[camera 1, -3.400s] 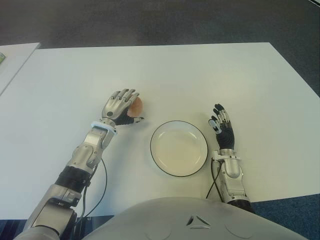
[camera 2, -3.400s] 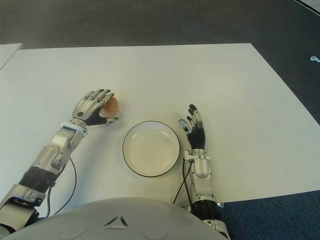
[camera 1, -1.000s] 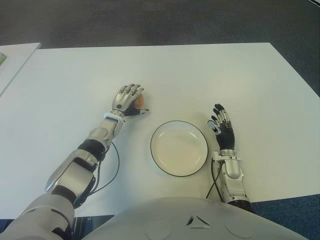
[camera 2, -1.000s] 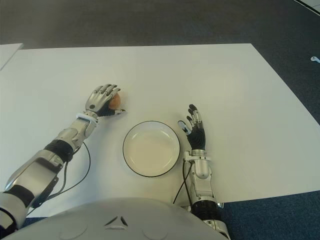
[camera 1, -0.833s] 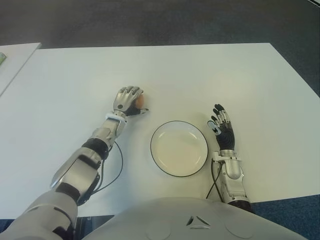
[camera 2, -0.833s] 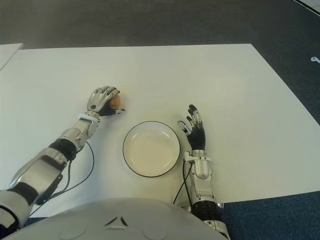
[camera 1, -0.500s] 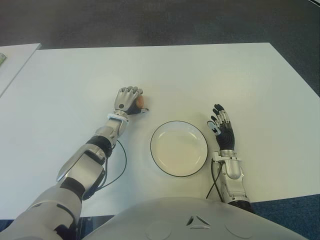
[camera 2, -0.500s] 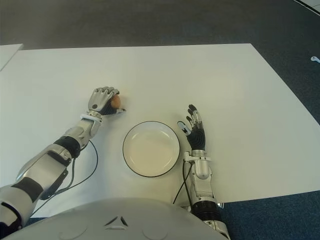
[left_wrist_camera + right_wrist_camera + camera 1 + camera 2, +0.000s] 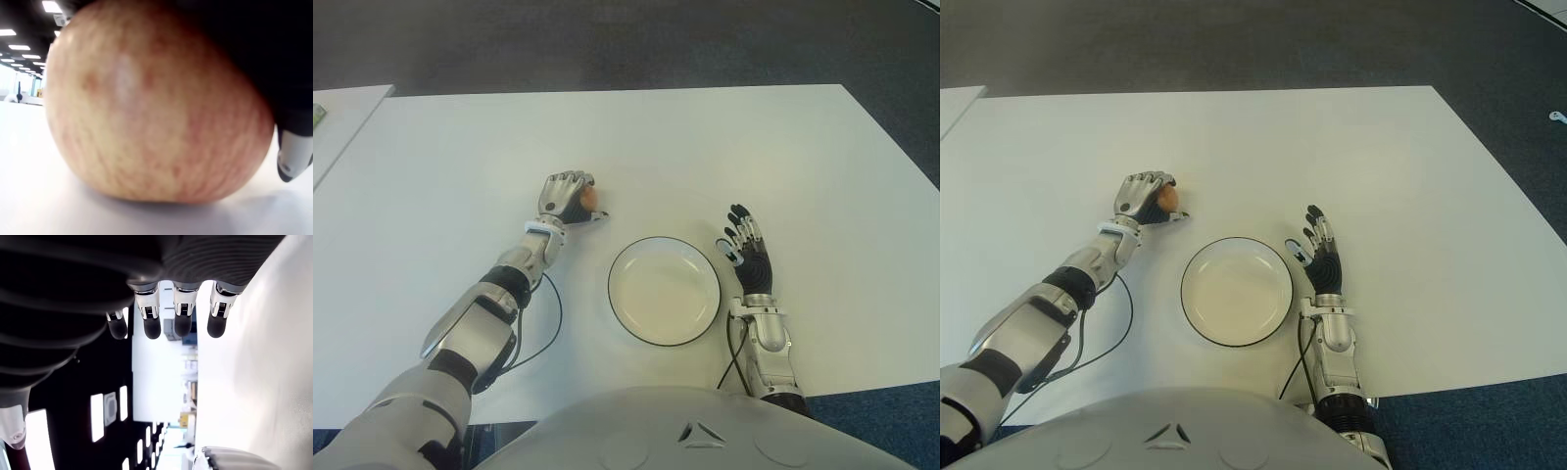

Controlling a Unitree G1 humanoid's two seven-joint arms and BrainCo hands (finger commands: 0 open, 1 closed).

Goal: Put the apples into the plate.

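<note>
A reddish-yellow apple (image 9: 588,197) sits on the white table (image 9: 724,147), up and to the left of the plate. My left hand (image 9: 566,197) is curled over it, fingers wrapped around its top and side. The left wrist view is filled by the apple (image 9: 146,117) resting on the table surface, with a fingertip (image 9: 293,156) beside it. The white plate (image 9: 664,290) with a dark rim lies in front of me with nothing in it. My right hand (image 9: 745,251) shows just right of the plate, fingers spread and holding nothing.
A second white table (image 9: 337,122) edge shows at the far left. Dark carpet (image 9: 626,39) lies beyond the table's far edge. A black cable (image 9: 533,323) loops on the table by my left forearm.
My left hand has shifted farther up the table and its fingers have curled tighter around the apple. The right hand and the plate have stayed put.
</note>
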